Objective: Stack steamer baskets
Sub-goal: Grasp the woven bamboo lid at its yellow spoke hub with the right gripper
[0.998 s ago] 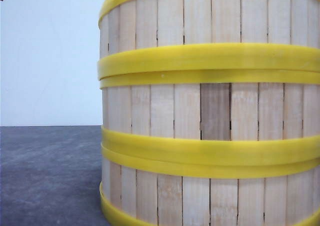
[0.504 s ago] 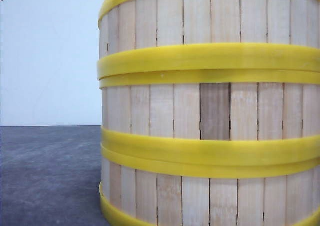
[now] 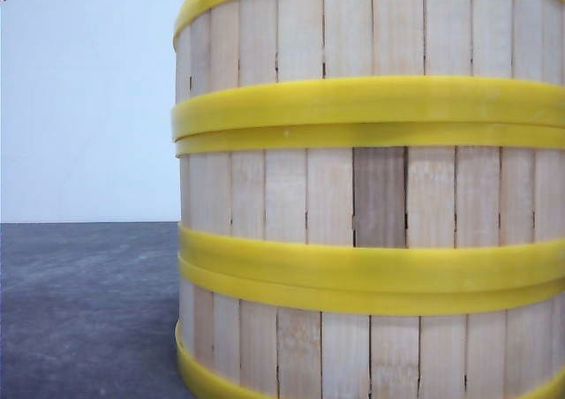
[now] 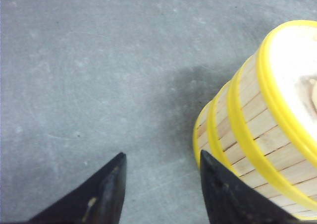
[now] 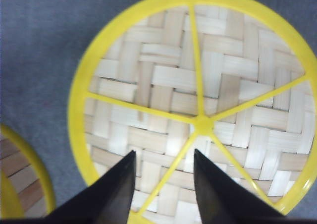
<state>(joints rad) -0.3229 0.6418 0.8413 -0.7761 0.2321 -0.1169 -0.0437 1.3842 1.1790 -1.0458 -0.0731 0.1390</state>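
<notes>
Stack of three round steamer baskets [image 3: 371,196] w/ pale wooden slat walls and yellow plastic rims stands upright on the grey bench [image 3: 88,311], axis vertical, prob. rim-on-rim so each tier seats. Left gripper [image 4: 161,182] hangs beside the stack, jaws open, holding nothing. Right gripper [image 5: 163,184], jaws also open and empty, hovers over a round woven-bamboo lid w/ yellow rim and spokes [image 5: 198,105] lying flat on the bench, likely the next thing to lift.

Three steamer baskets [image 3: 380,196] stand stacked one on another on the table [image 3: 88,311], filling the right of the front view – bare tabletop to their left – while a woven lid [image 5: 198,110] lies flat on the table beside the stack.
</notes>
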